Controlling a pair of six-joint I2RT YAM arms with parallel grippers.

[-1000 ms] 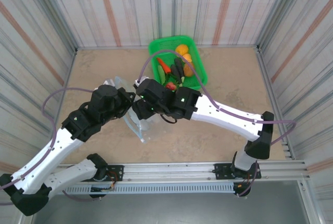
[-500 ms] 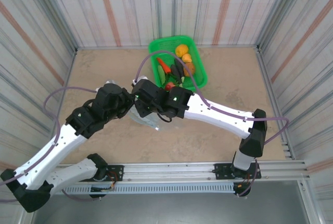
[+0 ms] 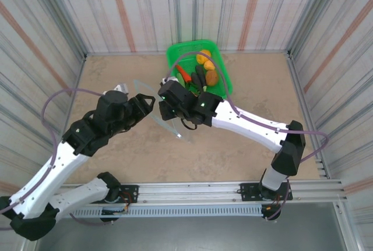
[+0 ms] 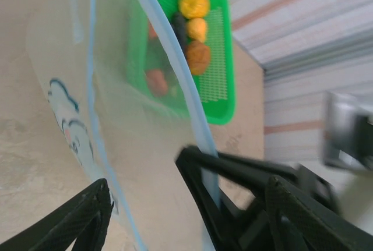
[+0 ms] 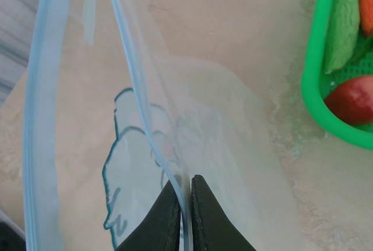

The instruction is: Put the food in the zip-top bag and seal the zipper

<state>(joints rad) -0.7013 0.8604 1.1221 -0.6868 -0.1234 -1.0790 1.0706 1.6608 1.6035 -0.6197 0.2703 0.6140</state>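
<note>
The zip-top bag (image 3: 158,117) is clear with a teal drawing and hangs off the table between both arms. My right gripper (image 3: 164,110) is shut on its mouth edge, the fingers (image 5: 204,216) pinching the plastic beside the pale blue zipper (image 5: 34,123). My left gripper (image 3: 148,102) stands open just left of the bag, its jaws wide on either side of the zipper (image 4: 175,70) without touching it. The food lies in the green basket (image 3: 186,46): carrot (image 3: 183,73), cucumber (image 5: 341,29), red apple, round orange fruits (image 4: 194,3).
The green basket (image 4: 218,88) sits at the back centre of the tan table (image 3: 262,88), just behind the right gripper. Striped walls (image 3: 326,41) close in the table on three sides. Purple cables loop off both arms.
The right gripper shut on the bag's mouth edge and moved it slightly back toward the basket. The left gripper then opened, let go of the bag and drew back to the left.
</note>
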